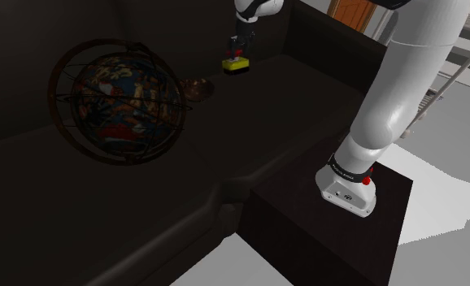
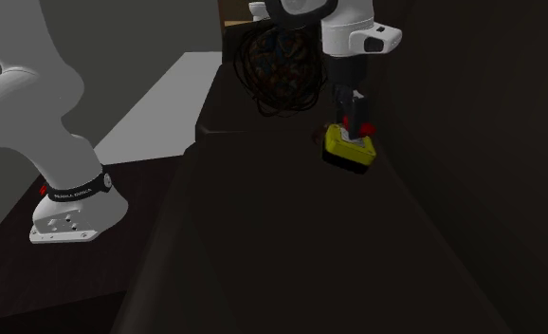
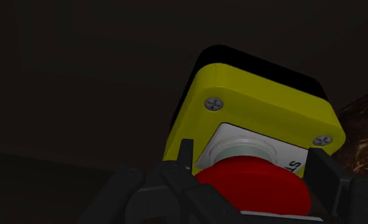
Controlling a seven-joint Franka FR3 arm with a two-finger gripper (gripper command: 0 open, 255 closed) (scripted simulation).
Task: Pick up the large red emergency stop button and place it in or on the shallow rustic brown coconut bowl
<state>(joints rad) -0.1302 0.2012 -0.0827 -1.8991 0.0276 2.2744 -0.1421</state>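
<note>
We see the dark surface [image 1: 103,211] spreading beneath the gripper [image 1: 240,54]; the globe [image 1: 119,101], in its wire cage, stands well apart from the gripper, toward the shoulder view's left; the brown bowl [image 1: 198,88] lies between globe and gripper, nearer the gripper; the button [image 1: 236,63], a red cap on a yellow box, sits directly under the gripper; the black fingers [image 3: 186,156] are clamped on the red cap, one on each side; we cannot tell whether the box touches the surface.

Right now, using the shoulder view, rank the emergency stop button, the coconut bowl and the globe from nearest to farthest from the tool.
1. emergency stop button: right at the tool, between its fingers.
2. coconut bowl: a little toward the view's lower left.
3. globe: farthest, past the bowl, further left.
</note>
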